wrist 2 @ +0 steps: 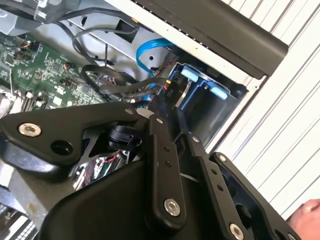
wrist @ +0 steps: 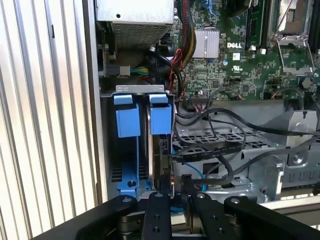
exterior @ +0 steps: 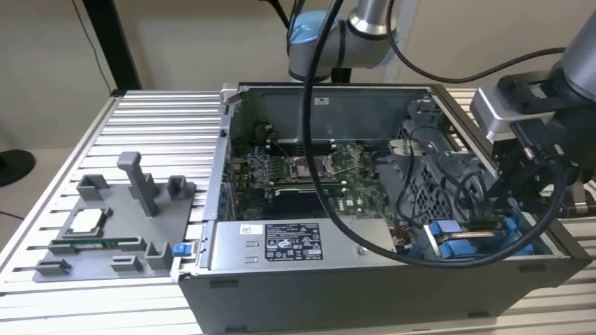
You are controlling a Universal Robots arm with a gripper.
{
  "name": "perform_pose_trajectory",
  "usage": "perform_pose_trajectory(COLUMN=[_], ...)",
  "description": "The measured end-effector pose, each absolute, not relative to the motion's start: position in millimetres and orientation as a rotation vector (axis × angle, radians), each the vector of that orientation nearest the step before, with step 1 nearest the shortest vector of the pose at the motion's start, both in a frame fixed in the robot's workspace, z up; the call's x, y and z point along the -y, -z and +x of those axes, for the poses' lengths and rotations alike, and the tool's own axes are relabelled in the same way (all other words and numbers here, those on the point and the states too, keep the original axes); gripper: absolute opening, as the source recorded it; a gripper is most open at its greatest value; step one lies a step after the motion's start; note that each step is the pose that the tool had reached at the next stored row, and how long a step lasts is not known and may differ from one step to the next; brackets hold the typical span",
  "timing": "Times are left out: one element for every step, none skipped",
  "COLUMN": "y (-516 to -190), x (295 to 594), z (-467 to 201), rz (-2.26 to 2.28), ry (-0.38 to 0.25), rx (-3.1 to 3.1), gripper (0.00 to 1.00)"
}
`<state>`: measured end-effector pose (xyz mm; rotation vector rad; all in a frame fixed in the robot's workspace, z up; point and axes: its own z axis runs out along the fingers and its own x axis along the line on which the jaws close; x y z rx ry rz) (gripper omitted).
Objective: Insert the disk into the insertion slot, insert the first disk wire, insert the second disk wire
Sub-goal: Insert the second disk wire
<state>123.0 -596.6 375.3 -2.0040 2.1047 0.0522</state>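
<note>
Black gripper (wrist: 172, 200) fingers are at the disk's (wrist: 159, 155) edge; whether they grip it I cannot tell. Beyond, the disk stands edge-on in the insertion slot (wrist: 127, 150), between bright blue carrier tabs.

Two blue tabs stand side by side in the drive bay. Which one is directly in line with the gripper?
In the first wrist view, the blue tab next to the cables and circuit board; the gripper sits under it. The other tab is beside the case wall.

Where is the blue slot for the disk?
The insertion slot sits at the open computer case's near corner on the exterior view's right, beside the grey power-supply box.
</note>
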Motion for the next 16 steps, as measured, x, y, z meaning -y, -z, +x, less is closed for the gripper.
perform_pose_trajectory(y=[-377.6,-379.7,-380.3,-380.3,-380.3,-380.3,-380.4,-380.8,-381.1,-381.3,-381.8,-383.1,-385.0,-387.8,-391.0,-394.1], x=[596.5,596.5,596.6,596.6,596.5,596.5,596.5,596.6,596.6,596.5,596.5,596.5,596.6,596.6,596.6,596.5], z=[123.0,123.0,123.0,123.0,123.0,123.0,123.2,123.4,123.9,124.3,124.8,125.2,125.4,125.5,125.5,125.5], rz=[-2.004,-2.004,-2.004,-2.004,-2.004,-2.004,-2.007,-2.014,-2.02,-2.024,-2.028,-2.031,-2.033,-2.034,-2.035,-2.036], ry=[-0.053,-0.053,-0.053,-0.053,-0.053,-0.054,-0.057,-0.067,-0.078,-0.089,-0.099,-0.107,-0.112,-0.116,-0.119,-0.122], rx=[-2.105,-2.105,-2.105,-2.105,-2.105,-2.105,-2.107,-2.114,-2.122,-2.128,-2.134,-2.138,-2.141,-2.143,-2.145,-2.147], gripper=[1.0,1.0,1.0,1.0,1.0,1.0,1.0,1.0,1.0,1.0,1.0,1.0,1.0,1.0,1.0,1.0])
